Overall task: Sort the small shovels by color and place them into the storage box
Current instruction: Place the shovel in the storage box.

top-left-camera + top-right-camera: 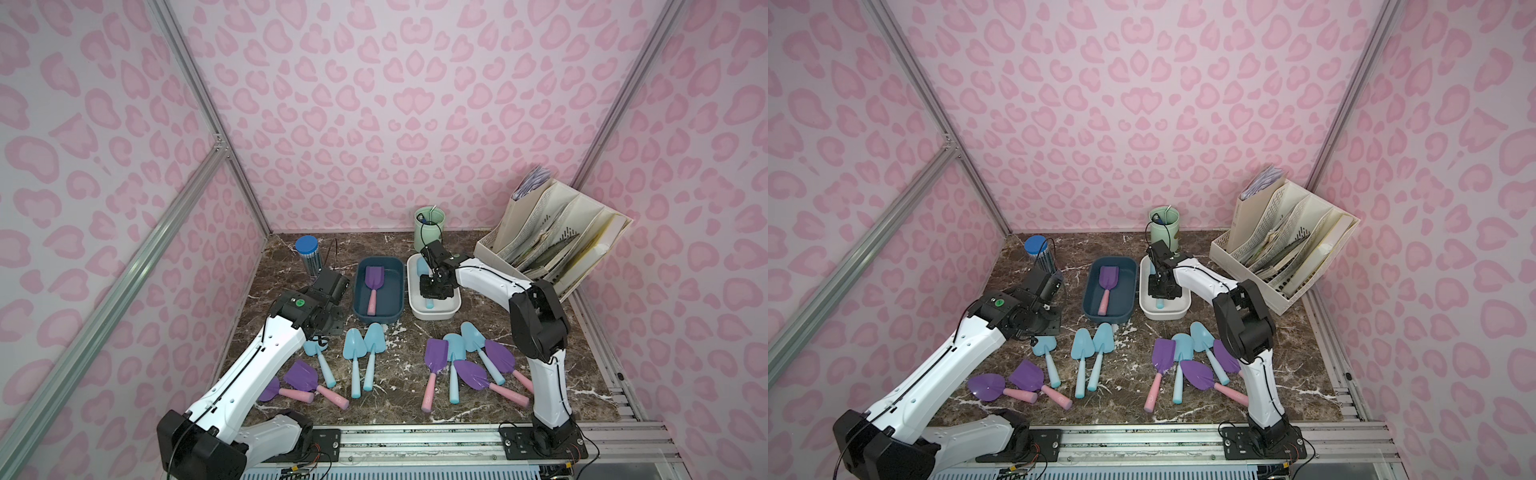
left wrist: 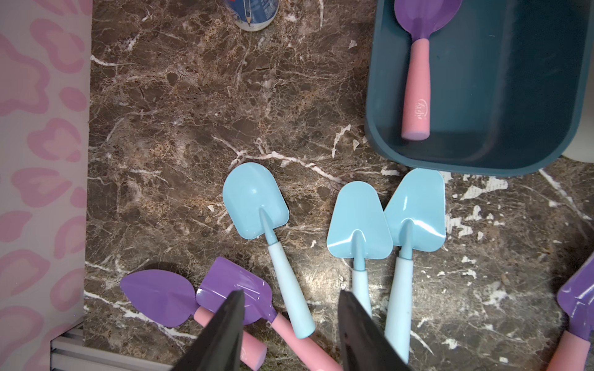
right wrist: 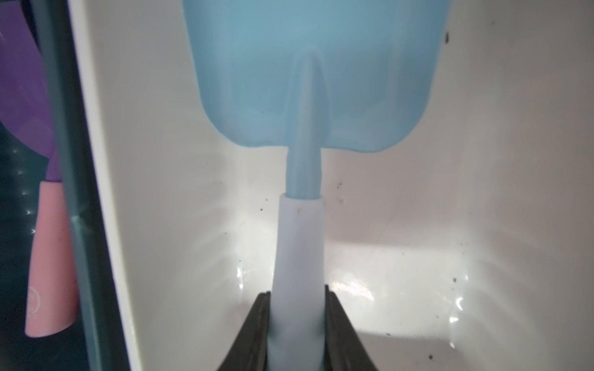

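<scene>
Left gripper (image 2: 291, 295): fingers apart, nothing between them; I have it hovering over the left group
Left group (image 1: 355, 361): three light blue and two purple shovels, loose on the table (image 1: 399, 390)
Dark blue box (image 1: 376, 321): one purple shovel (image 1: 374, 286) with a pink handle lies inside
White box (image 1: 432, 314): just beside the dark blue box
Right gripper (image 3: 296, 294): clamped on the pale handle of a light blue shovel (image 3: 308, 80), low inside the white box; I cannot tell whether the blade touches the floor
Right group (image 1: 455, 353): mixed blue and purple shovels, unsorted
Step in hand: in my judgement, depositing blue into white
Next move: part the right fingers, then lift straight up clear of the box walls
</scene>
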Available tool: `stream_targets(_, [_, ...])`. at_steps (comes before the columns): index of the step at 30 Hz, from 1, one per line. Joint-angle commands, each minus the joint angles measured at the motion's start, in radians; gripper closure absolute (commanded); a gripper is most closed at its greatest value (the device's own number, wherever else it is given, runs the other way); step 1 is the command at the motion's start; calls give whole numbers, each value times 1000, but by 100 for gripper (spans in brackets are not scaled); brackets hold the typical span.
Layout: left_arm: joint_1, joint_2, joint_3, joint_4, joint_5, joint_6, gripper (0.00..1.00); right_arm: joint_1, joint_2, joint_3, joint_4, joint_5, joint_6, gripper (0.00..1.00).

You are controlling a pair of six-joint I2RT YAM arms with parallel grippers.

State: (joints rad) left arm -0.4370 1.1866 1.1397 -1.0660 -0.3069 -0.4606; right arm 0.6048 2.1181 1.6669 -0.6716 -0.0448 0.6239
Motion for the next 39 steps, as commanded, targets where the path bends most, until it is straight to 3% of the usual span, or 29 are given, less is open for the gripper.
stream_targets(1, [1,-1,-3,8,4,7,48,6,8,3,10,4,5,85])
stream_targets(12, [0,-2,-6,8,-1,10,48,10,62,27,21,-43,8,82])
stream_targets(23, [1,4,-6,12,2,11,47,10,85,45,7,-44,5,71])
stream_targets(34, [0,1,-1,8,6,10,45,9,47,49,-8,-16,7,61])
stream_targets(39, [1,-5,11,-6,5,10,45,10,-35,50,-20,32,11,57])
